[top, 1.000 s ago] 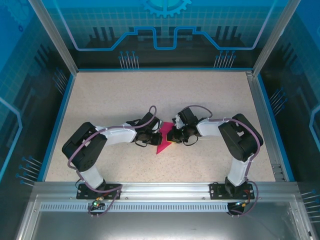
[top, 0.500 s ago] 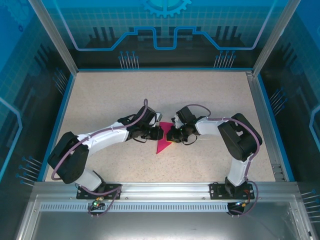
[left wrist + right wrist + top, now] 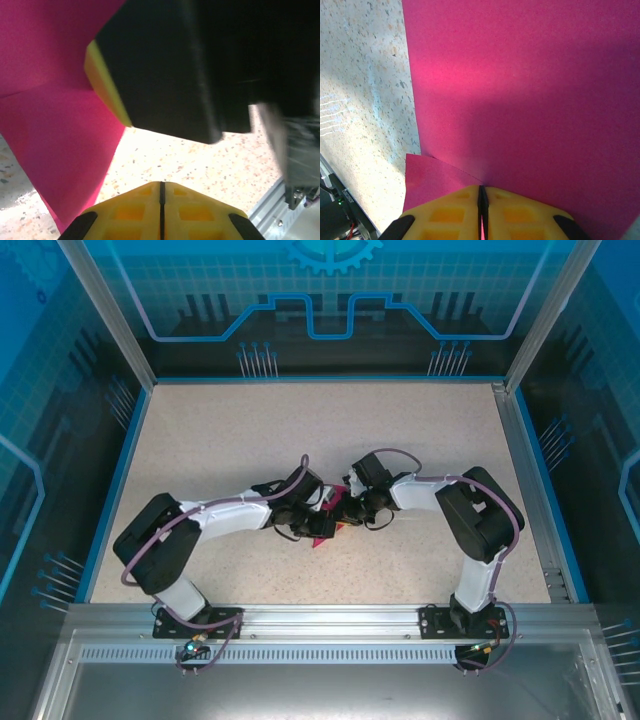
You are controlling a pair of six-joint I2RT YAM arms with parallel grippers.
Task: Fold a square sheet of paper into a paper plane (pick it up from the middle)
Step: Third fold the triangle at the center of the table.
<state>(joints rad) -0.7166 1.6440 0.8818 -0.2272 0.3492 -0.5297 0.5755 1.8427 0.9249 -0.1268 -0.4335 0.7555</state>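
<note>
The magenta-pink sheet of paper (image 3: 322, 536) lies at the table's middle, folded to a point that faces the near edge. My two grippers cover most of it. In the right wrist view the paper (image 3: 520, 90) spreads ahead with a folded flap at lower left. My right gripper (image 3: 482, 200) is shut on its edge, and a pink sliver shows between the yellow fingers. My left gripper (image 3: 161, 200) is shut with nothing between its fingers, just right of the paper (image 3: 60, 130). The right gripper's black finger (image 3: 165, 75) with its yellow pad hangs close above. From above, left gripper (image 3: 318, 524) and right gripper (image 3: 346, 508) nearly touch.
The speckled beige table (image 3: 250, 440) is bounded by a blue rim and glass walls. An aluminium rail (image 3: 320, 625) runs along the near edge, where both arm bases are bolted. Both forearms reach inward toward the middle.
The left arm pulled back and its gripper slid onto the paper, hiding more of it. Its jaws closed fully. The right arm held still.
</note>
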